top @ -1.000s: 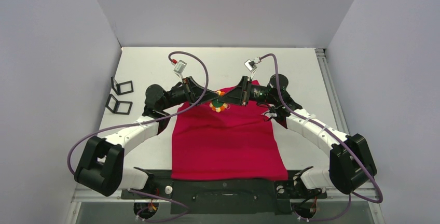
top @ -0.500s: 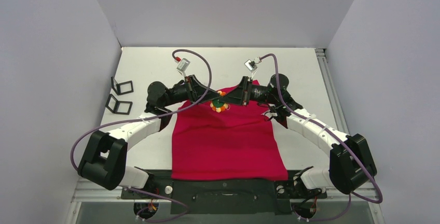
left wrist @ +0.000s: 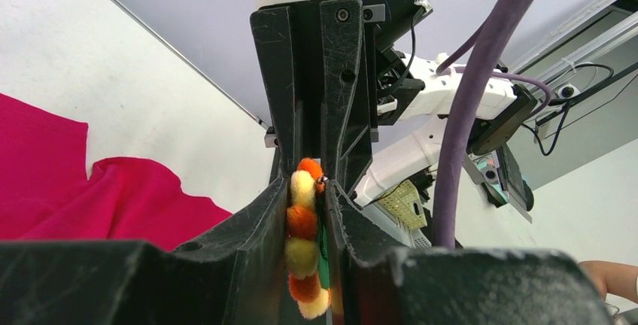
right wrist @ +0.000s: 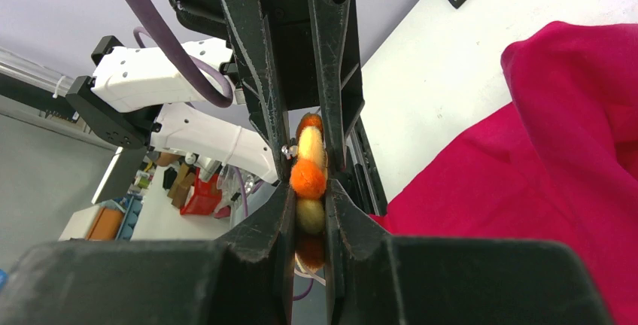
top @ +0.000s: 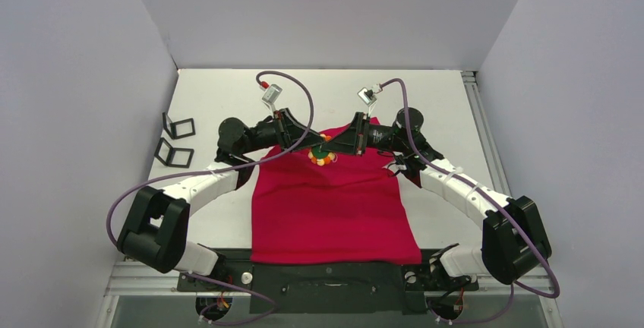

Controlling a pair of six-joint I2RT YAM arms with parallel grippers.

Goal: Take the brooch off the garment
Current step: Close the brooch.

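The garment (top: 334,206) is a bright red T-shirt lying flat on the white table, its neckline at the far end. The brooch (top: 320,153), a ring of orange and pale yellow pompoms with green at its middle, is held in the air above the cloth. My left gripper (top: 311,146) comes in from the left and is shut on the brooch (left wrist: 302,223), pompoms squeezed between its black fingers (left wrist: 259,220). From the right, my right gripper (top: 332,146) is also shut on the brooch (right wrist: 308,178). Red cloth (left wrist: 113,197) shows beside the left jaws, and red cloth (right wrist: 542,174) beside the right jaws.
Two small black frames (top: 176,127) (top: 173,153) stand on the table at the left. Grey walls close in the table on three sides. A black bar (top: 334,275) runs along the near edge between the arm bases.
My left arm has shifted a little to the right and away, its wrist turning slightly. The right arm and the brooch have stayed where they were.
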